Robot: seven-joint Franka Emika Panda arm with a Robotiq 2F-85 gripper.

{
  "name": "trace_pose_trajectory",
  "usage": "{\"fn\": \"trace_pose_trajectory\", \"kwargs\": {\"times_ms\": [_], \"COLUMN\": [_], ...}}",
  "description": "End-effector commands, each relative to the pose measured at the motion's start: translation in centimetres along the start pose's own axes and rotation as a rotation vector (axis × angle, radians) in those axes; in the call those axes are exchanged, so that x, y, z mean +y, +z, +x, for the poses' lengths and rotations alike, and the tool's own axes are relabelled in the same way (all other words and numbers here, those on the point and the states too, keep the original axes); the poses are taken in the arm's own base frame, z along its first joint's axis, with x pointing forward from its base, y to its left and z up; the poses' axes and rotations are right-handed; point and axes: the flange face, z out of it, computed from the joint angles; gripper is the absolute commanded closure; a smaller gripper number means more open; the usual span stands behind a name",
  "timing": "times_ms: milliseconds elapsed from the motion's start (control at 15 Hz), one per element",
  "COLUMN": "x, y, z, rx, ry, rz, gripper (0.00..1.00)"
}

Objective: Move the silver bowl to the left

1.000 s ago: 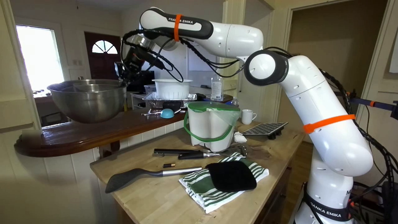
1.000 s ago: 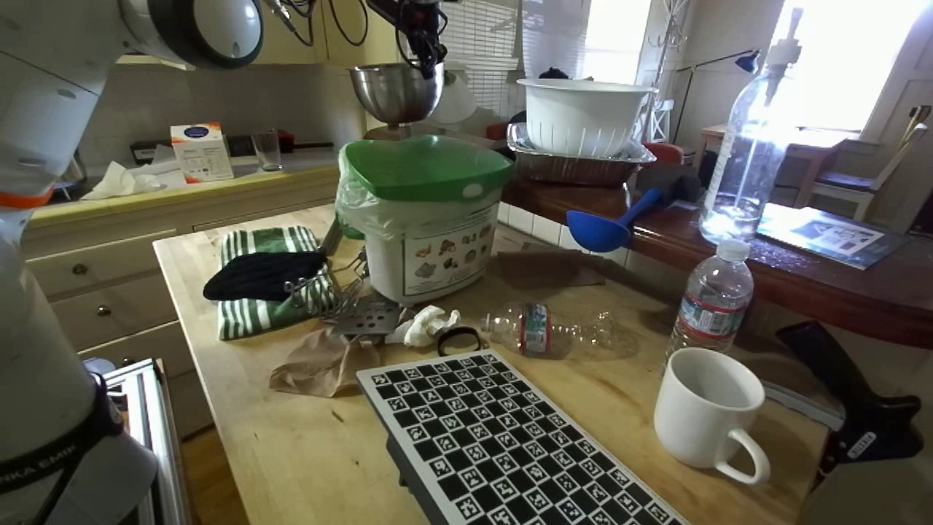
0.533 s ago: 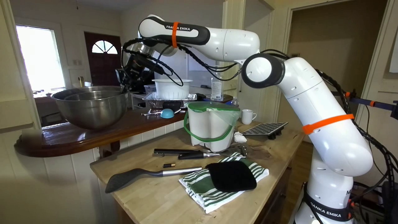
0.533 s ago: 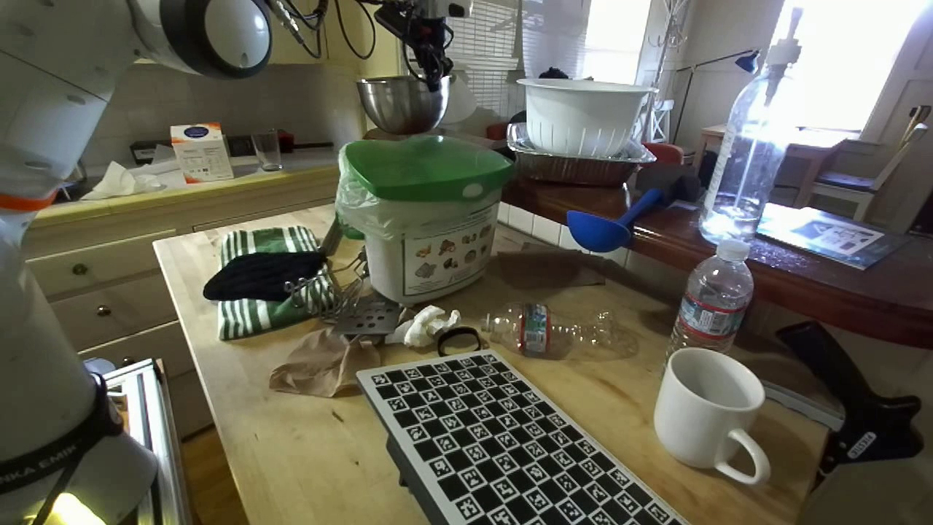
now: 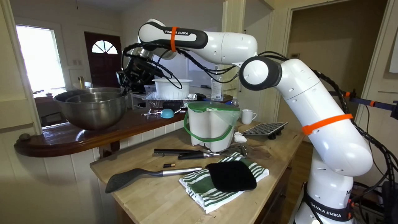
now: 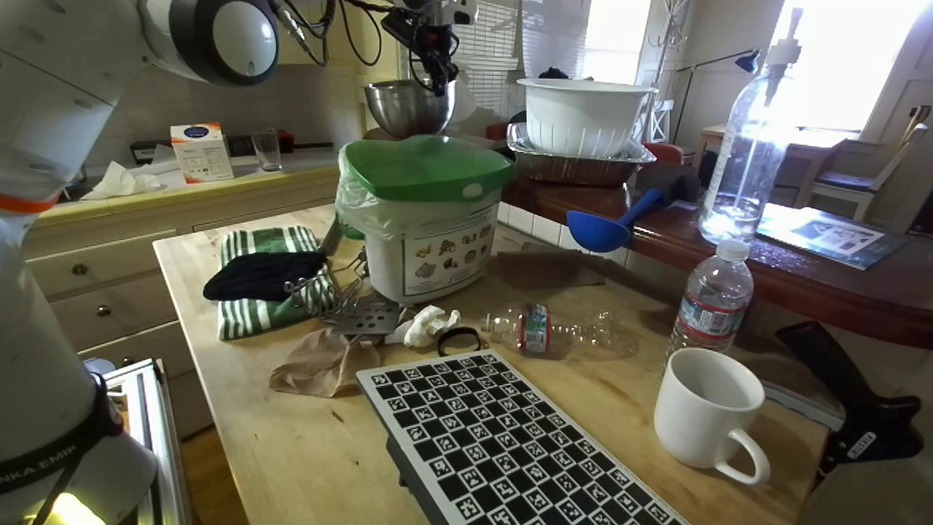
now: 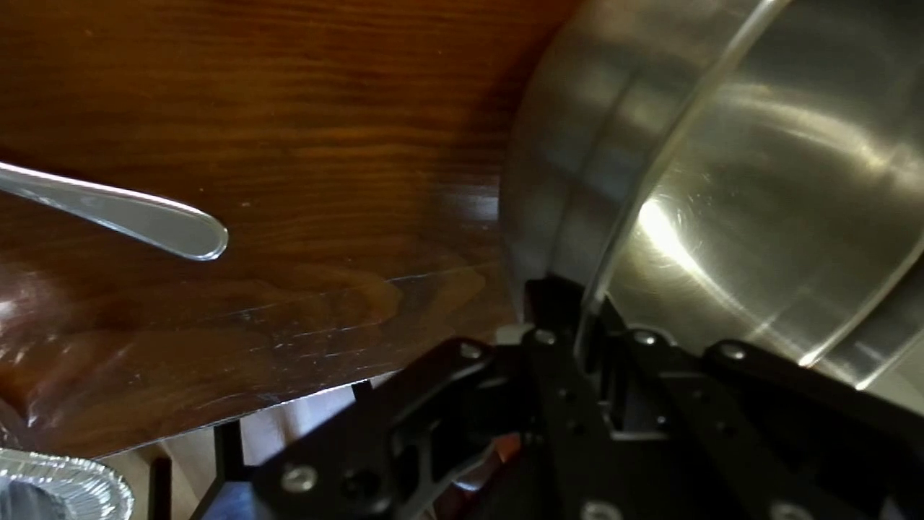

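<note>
The silver bowl (image 5: 93,113) is at the left end of the dark wooden counter in an exterior view, its mouth up. It also shows behind the green-lidded tub in an exterior view (image 6: 410,109). Its base is at or very near the counter top; I cannot tell if it touches. My gripper (image 5: 124,89) is shut on the near rim of the bowl, and also shows there in an exterior view (image 6: 439,86). In the wrist view the rim runs between the dark fingers (image 7: 588,303), with the bowl's side (image 7: 570,166) at the right. A second curved edge shows inside the bowl.
The dark counter (image 5: 68,140) carries a foil tray (image 5: 149,97) under a white tub (image 5: 173,88), and a blue scoop (image 5: 167,113). The white tub with green lid (image 5: 211,127) stands on the wooden table below. A metal handle (image 7: 173,230) lies on the counter.
My gripper and the bowl have moved down toward the counter and slightly right in both exterior views. The grip on the rim is the same.
</note>
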Motion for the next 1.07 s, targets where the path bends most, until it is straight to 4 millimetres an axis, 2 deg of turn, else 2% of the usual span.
{"fn": "trace_pose_trajectory", "kwargs": {"times_ms": [0,400,467,533,867,1000], "x": [-0.5,0.3,0.3,0.3,0.1,-0.6], "y": [-1.3,-0.7,-0.7,-0.7,-2.2,-3.5], "z": [0.8,0.7,0.7,0.7,0.9,0.6], "rx": [0.045,0.026,0.022,0.025,0.041,0.048], "ry": [0.026,0.021,0.019,0.015,-0.006,-0.031], "rz": [0.041,0.018,0.014,0.014,0.002,-0.024], "gripper": [0.97,0.97,0.81,0.61,0.25,0.11]}}
